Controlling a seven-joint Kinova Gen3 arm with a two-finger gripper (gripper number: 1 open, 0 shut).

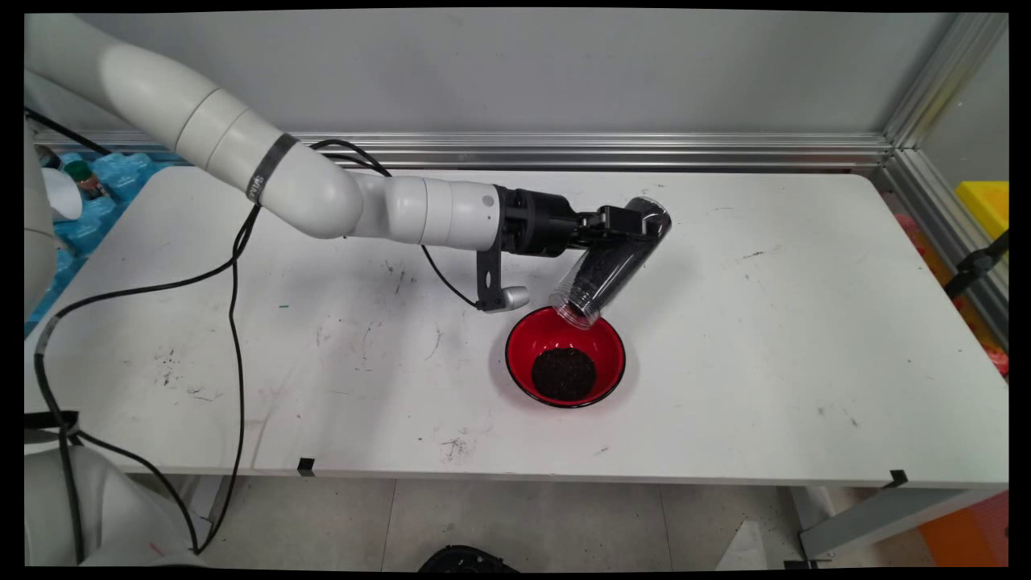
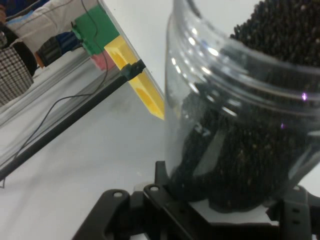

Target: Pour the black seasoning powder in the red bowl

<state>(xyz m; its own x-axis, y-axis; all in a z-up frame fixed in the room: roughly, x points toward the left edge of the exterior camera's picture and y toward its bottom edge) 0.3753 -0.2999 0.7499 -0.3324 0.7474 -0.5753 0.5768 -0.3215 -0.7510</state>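
My hand (image 1: 636, 226) is clamped shut round a clear plastic jar (image 1: 612, 266) of fine dark grains, tipped mouth-down just over the far rim of the glossy red bowl (image 1: 600, 342) on the worktop (image 1: 805, 362). Smooth plastic could slip; tilted further, grains may overshoot the shallow bowl's small dark heap (image 1: 564, 374)

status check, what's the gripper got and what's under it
Gripper shut on clear jar of dark grains, tilted mouth-down. Red bowl right below the mouth, dark pile in it. Nothing between jar and bowl.
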